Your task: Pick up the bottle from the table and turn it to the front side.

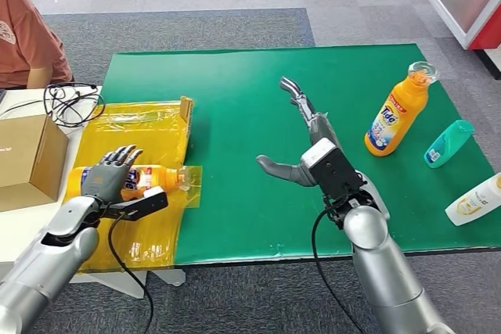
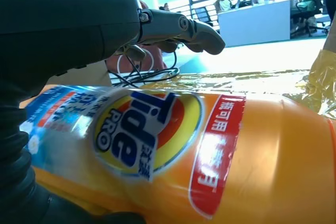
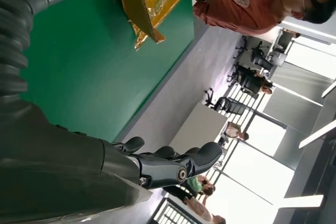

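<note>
The orange bottle (image 1: pixel 142 180) lies on its side on the yellow sheet (image 1: pixel 142 127) under the spread left robot hand (image 1: pixel 109 174), right robot hand (image 1: pixel 301 142) spread wide over the green counter (image 1: pixel 236 115) beside the sheet.

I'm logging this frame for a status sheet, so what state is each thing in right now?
Bottle on the yellow tray: lying on its side, cap on, under the left hand.
Left hand: fingers spread over that bottle, grip not clear.
Right hand: open, holding nothing.
Orange bottle by the far edge: upright.
Teal bottle: upright.
White bottle: upright.
</note>
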